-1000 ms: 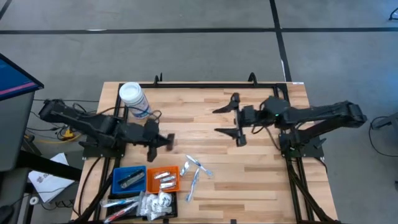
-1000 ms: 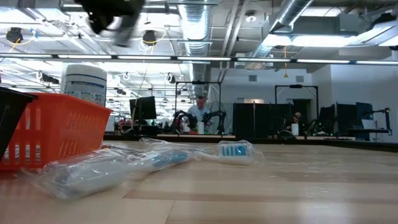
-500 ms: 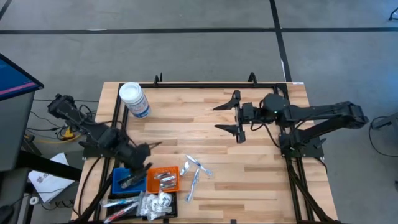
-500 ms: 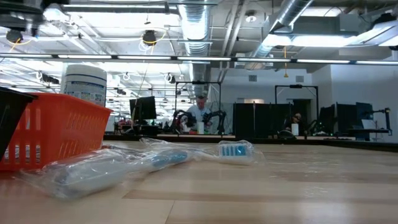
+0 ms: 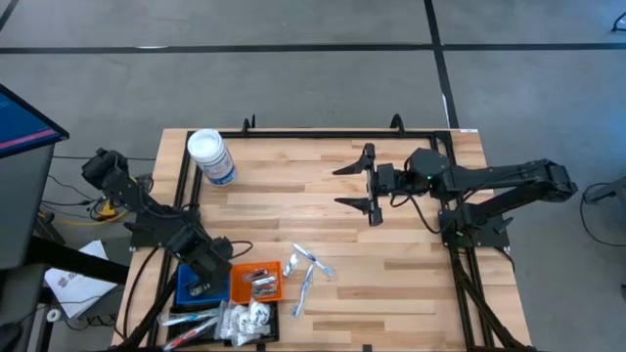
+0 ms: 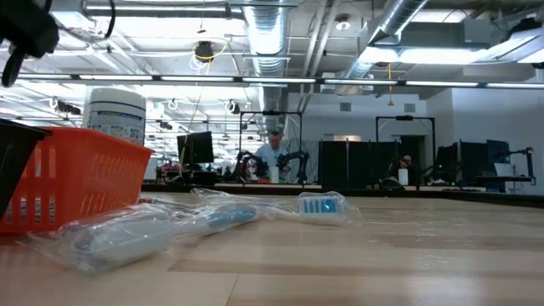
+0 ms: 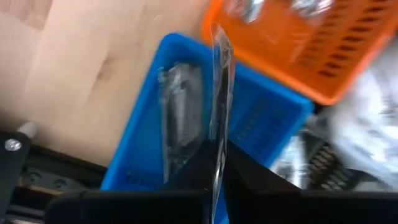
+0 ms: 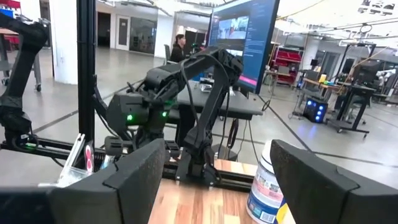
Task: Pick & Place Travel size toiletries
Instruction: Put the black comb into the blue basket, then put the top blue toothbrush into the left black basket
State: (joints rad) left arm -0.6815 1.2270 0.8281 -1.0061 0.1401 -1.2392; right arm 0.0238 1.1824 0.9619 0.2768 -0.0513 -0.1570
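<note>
1. We see the left gripper (image 5: 208,271) at lower left of the high view, over the blue tray (image 5: 188,277); its fingers pinch a clear-wrapped packet (image 7: 219,93) by one thin edge; it could slip or snag on the wall.
2. The right gripper (image 5: 364,183) waits at upper centre, spread and empty.
3. We count three trays: blue, orange tray (image 5: 270,285), black tray (image 5: 227,326); one white-lidded jar (image 5: 209,156); roughly three wrapped toiletries (image 5: 306,269) loose on the table (image 5: 391,264); tray contents too cluttered to count.
</note>
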